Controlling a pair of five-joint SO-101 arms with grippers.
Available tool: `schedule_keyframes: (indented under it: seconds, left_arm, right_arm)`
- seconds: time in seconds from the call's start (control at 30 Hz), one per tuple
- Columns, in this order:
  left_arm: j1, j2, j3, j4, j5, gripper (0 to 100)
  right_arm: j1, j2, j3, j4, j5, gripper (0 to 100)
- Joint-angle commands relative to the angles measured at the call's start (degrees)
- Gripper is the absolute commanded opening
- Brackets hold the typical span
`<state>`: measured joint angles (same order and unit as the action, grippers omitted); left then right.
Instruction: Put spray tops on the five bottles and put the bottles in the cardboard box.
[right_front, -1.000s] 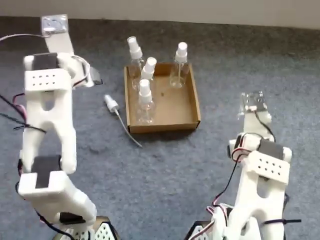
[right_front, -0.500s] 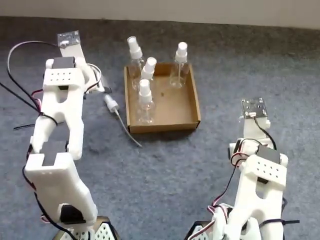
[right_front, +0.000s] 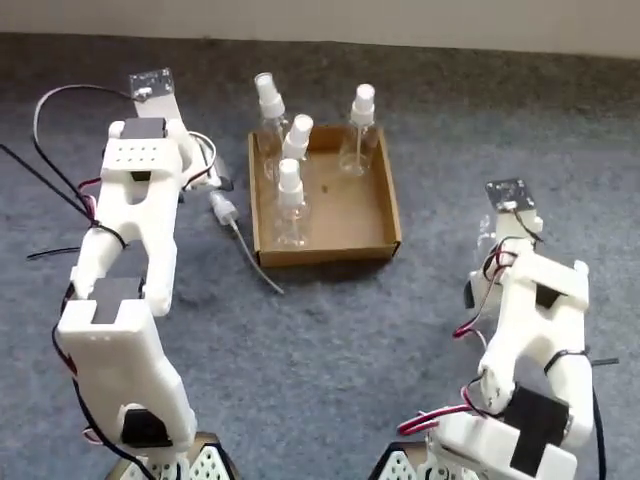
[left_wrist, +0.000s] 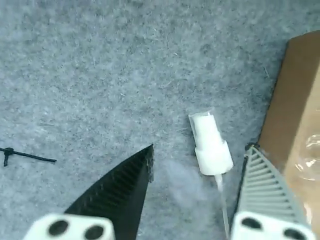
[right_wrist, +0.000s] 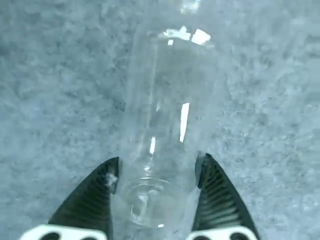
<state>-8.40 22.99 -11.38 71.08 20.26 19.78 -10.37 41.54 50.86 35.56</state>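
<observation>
A loose white spray top (left_wrist: 211, 146) with its thin tube lies on the grey carpet just left of the cardboard box (right_front: 330, 256). My left gripper (left_wrist: 200, 148) hangs open over it, one finger on each side; from above, the left gripper (right_front: 216, 186) sits right behind the spray top (right_front: 223, 209). Several clear bottles with spray tops (right_front: 290, 200) stand in the box. At the right, my right gripper (right_wrist: 160, 160) is shut on a clear bottle (right_wrist: 167, 115) that has no top, low over the carpet. The high view shows that bottle (right_front: 486, 240) faintly beside the right gripper (right_front: 492, 250).
Grey carpet covers the whole surface. A black cable (left_wrist: 25, 155) lies on it near the left arm, and more wires (right_front: 60, 100) loop around that arm. Open carpet stretches between the box and the right arm.
The left arm has swung right and down, from the far left corner to the loose spray top. The right arm has turned and its wrist has shifted slightly farther away.
</observation>
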Motion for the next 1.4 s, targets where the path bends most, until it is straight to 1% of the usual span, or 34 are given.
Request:
schedule_keyframes:
  seconds: [0.0, 0.07, 0.17, 0.53, 0.67, 0.87, 1.1, 1.13, 1.27, 1.37]
  left_arm:
    - [1.01, -0.31, -0.31, -0.88, 0.97, 26]
    - [0.75, 0.92, -0.48, -0.88, 2.37, 26]
    - [0.57, 3.74, -1.54, -2.11, 2.64, 26]
    - [0.92, 8.22, -4.18, -2.9, 2.64, 26]
    - [1.01, 11.12, -5.41, -4.92, 2.64, 26]
    - [1.98, 14.46, -8.75, -4.66, 2.64, 26]
    - [3.56, 15.96, -8.84, -4.48, 2.64, 26]
    - [3.65, 15.96, -8.84, -4.48, 2.64, 25]
    - [3.65, 16.22, -8.66, -4.48, 2.64, 17]
    - [3.56, 16.22, -8.48, -4.48, 2.64, 15]
  right_arm:
    - [0.04, 0.84, -3.47, -0.84, 3.96, 0.4]
    - [-0.92, 1.36, -3.47, -0.84, 5.1, 0.4]
    - [-2.24, 1.45, -3.38, -0.84, 5.27, 0.4]
    - [-2.15, 1.54, -3.38, -0.84, 5.19, 1.1]
    - [-2.07, 1.54, -3.3, -0.75, 5.19, 1.1]
    - [-2.07, 1.54, -3.3, -0.75, 5.19, 1.1]
    - [-2.07, 1.63, -3.21, -0.4, 5.45, 1.1]
    - [-2.07, 1.63, -3.21, -0.31, 5.45, 1.1]
    - [-1.98, 1.36, -3.3, 2.33, 5.54, 1.1]
    - [-0.66, 1.1, -3.38, 2.86, 5.54, 1.1]
